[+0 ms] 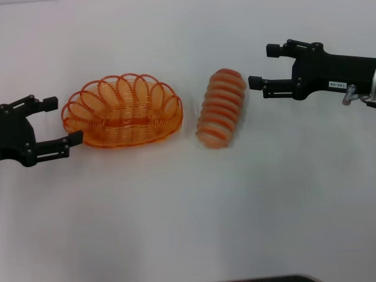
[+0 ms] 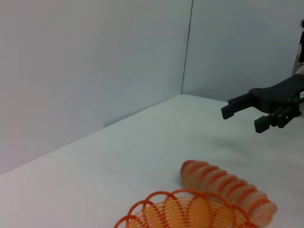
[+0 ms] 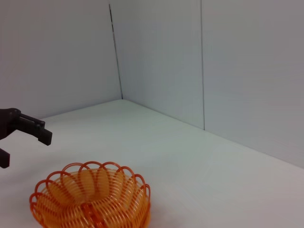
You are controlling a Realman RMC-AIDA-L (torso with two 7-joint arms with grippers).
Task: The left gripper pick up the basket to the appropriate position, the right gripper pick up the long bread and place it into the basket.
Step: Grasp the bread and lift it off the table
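Note:
The orange wire basket [image 1: 154, 126] stands empty on the white table, left of centre. The long bread [image 1: 221, 107], pale tan with orange-red ridges, lies on the table just right of the basket, not touching it. My left gripper [image 1: 63, 121] is open and empty, its fingertips right at the basket's left end. My right gripper [image 1: 262, 66] is open and empty, just right of the bread's far end. The left wrist view shows the basket rim [image 2: 161, 194], the bread [image 2: 228, 190] and the right gripper [image 2: 242, 118]. The right wrist view shows the basket [image 3: 61, 199] and the left gripper [image 3: 23, 148].
The white table [image 1: 188, 217] stretches toward me in front of both objects. Pale walls [image 3: 156, 61] close off the table's far side and meet in a corner. A dark edge [image 1: 264, 278] shows at the table's near side.

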